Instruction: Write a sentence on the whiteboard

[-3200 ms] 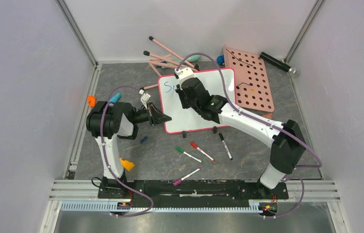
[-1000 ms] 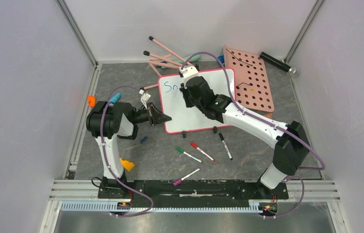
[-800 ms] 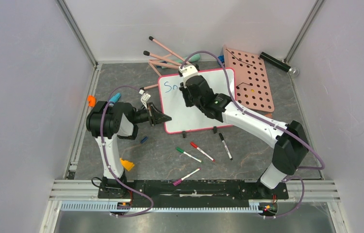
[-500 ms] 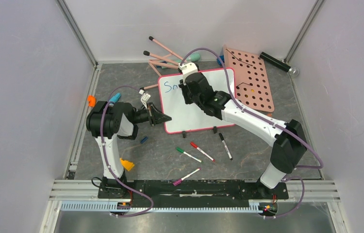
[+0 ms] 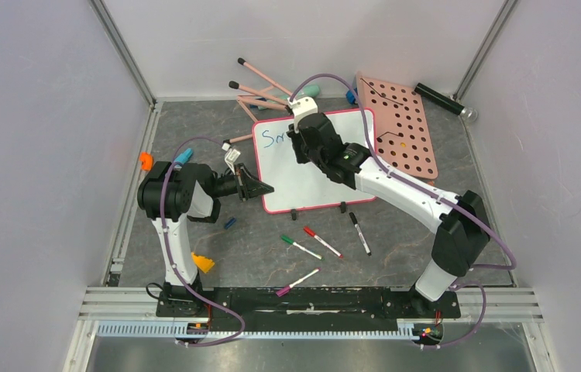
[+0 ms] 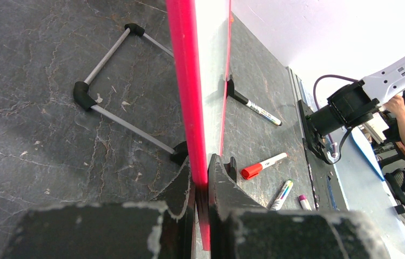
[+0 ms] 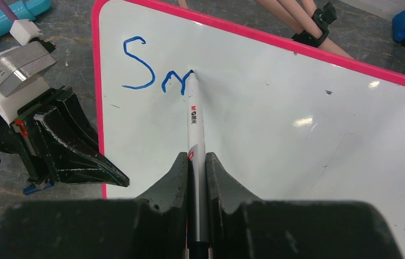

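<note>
The whiteboard [image 5: 311, 180], white with a pink-red rim, stands tilted on its black feet mid-table. My left gripper [image 5: 260, 188] is shut on its left rim [image 6: 187, 81], one finger on each face, as the left wrist view [image 6: 200, 162] shows. My right gripper [image 7: 196, 156] is shut on a grey-barrelled blue marker [image 7: 195, 124] whose tip touches the board [image 7: 297, 108]. The sentence [image 7: 157, 73] stands as a blue "S" and a partly drawn letter at the board's upper left, and shows in the top view too [image 5: 273, 139]. From above the right gripper [image 5: 297, 143] hides the marker.
A pink pegboard [image 5: 400, 132] lies right of the board. Pink sticks [image 5: 268, 89] lie behind it, a black cylinder [image 5: 442, 99] at the far right. Green [image 5: 300, 247], red [image 5: 323, 242], black [image 5: 360, 233] and pink [image 5: 297, 281] markers lie in front.
The right gripper has moved slightly toward the back with the marker, and the blue stroke after the "S" has grown. The left arm and the board have not moved.
</note>
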{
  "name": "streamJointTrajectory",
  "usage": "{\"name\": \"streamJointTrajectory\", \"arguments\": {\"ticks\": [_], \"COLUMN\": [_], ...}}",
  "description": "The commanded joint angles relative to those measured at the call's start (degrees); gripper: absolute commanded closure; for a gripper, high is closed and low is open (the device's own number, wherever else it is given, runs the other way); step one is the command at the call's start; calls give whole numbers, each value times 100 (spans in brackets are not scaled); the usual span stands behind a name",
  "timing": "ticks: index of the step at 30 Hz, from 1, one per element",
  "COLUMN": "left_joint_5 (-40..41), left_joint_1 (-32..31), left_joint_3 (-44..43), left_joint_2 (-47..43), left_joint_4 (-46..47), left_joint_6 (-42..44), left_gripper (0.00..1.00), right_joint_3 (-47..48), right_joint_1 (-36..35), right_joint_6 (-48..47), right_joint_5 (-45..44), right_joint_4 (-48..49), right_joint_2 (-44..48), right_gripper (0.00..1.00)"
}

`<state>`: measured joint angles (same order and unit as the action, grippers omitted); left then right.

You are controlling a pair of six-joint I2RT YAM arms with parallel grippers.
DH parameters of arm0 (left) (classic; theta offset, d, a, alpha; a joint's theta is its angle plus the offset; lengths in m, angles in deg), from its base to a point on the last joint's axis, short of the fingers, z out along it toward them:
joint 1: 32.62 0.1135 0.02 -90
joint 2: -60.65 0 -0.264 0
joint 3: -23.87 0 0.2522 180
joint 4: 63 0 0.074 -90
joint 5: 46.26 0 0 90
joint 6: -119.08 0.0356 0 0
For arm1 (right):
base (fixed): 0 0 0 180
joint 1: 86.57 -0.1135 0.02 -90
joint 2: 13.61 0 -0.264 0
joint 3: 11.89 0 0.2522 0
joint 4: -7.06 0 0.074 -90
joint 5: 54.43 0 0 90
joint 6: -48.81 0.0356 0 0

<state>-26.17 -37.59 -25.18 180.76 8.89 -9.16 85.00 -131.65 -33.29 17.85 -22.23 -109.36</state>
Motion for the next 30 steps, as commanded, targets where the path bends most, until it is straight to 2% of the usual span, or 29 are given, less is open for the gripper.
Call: {"name": "streamJointTrajectory", "arguments": {"ticks": [1,22,30], "left_joint_5": [414,409,408], "left_joint_1": [5,5,5], "left_joint_3": [54,49,48], "left_joint_2": [245,242,247], "left_joint_4": [356,356,356], "left_joint_6": [1460,1460,1460], "left_gripper": [98,98,98], "right_joint_3": [-120,-754,-507], "right_joint_1": [179,184,184], "right_joint_6": [-100,-20,-2], "right_joint_5": [-329,110,231], "right_joint_4": [-81,-27,-104], "right_joint_2": [102,404,543], "right_gripper": [100,100,100]}}
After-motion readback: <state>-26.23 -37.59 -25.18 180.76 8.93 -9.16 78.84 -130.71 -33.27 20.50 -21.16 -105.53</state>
